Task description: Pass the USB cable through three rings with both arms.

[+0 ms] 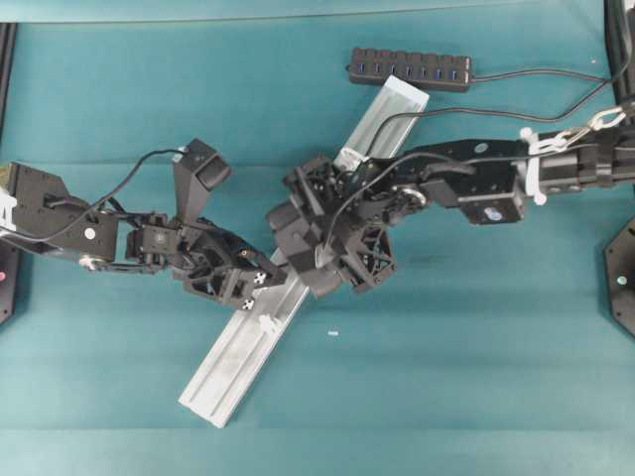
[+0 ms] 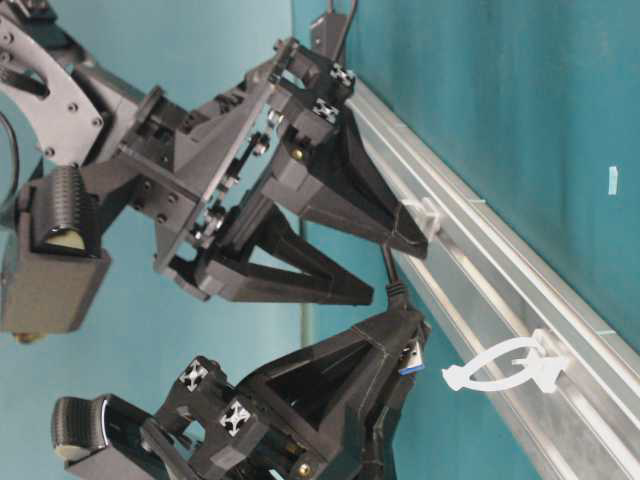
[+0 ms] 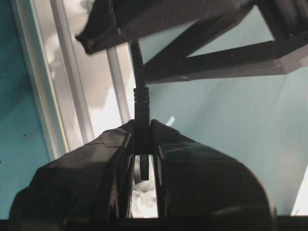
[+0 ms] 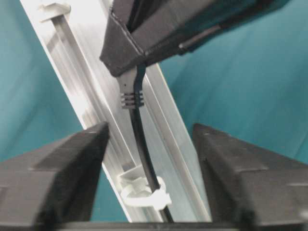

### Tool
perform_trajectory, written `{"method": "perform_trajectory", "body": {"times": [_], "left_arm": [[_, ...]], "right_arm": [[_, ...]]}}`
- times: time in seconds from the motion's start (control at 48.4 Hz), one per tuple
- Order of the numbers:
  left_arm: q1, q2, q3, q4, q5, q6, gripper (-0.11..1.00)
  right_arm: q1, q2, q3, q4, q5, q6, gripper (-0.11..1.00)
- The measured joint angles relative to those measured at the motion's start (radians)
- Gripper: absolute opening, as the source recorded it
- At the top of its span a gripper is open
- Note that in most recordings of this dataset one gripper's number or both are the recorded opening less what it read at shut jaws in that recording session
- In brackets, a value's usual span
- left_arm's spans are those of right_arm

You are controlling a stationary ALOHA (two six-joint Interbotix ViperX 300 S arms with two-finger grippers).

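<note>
The left gripper is clamped on the plug end of the USB cable, its jaws narrow with the metal tip showing in the slit between them. In the right wrist view the cord descends from that grip and passes through one translucent white ring clipped to the aluminium rail. The right gripper stands with its jaws wide, one finger at 9 o'clock of the cord and the other at 3 o'clock — neither touches it. In the overhead view the rail runs diagonally from 7 o'clock to 1 o'clock across the teal table, and both grippers meet over its middle. A second ring sits on the rail at 7 o'clock of the grippers, with no cord in it in the table-level view; a third lies toward the upper end. The black multi-port hub rests just beyond the rail's 1 o'clock end — the cable runs from it past the right arm.
</note>
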Motion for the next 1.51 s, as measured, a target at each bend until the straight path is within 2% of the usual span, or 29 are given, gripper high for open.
{"method": "perform_trajectory", "body": {"times": [0.124,0.227,0.289,0.6,0.765,0.827,1.034,1.116,1.344,1.509], "left_arm": [[0.000,0.000,-0.003,0.000,0.000,0.003,0.11],[-0.006,0.000,-0.003,0.000,-0.002,0.005,0.11],[-0.008,0.000,-0.003,0.003,0.000,0.005,0.11],[-0.008,0.000,-0.003,0.000,0.025,0.008,0.10],[-0.002,-0.002,-0.003,0.000,0.049,0.009,0.11],[0.002,-0.003,-0.003,0.003,0.049,0.012,0.22],[-0.005,-0.011,0.003,0.003,0.055,0.032,0.81],[-0.008,-0.032,0.020,0.003,0.061,0.031,0.97],[-0.012,-0.172,0.075,0.000,0.063,0.032,0.95],[-0.048,-0.331,0.147,0.003,0.097,0.032,0.95]], "right_arm": [[0.020,0.009,-0.002,-0.055,0.026,-0.002,0.37],[0.034,0.014,-0.003,-0.072,0.029,-0.002,0.14],[0.040,0.014,-0.005,-0.072,0.031,0.000,0.06],[0.038,0.026,-0.025,-0.080,0.034,0.000,0.06],[0.031,0.035,-0.038,-0.112,0.048,0.000,0.06],[0.028,0.037,-0.041,-0.126,0.057,0.000,0.06],[0.025,0.038,-0.044,-0.144,0.067,0.000,0.06],[0.025,0.040,-0.044,-0.146,0.069,0.000,0.06],[0.031,0.038,-0.044,-0.173,0.067,-0.006,0.06],[0.044,0.040,-0.044,-0.178,0.071,-0.060,0.06]]}}
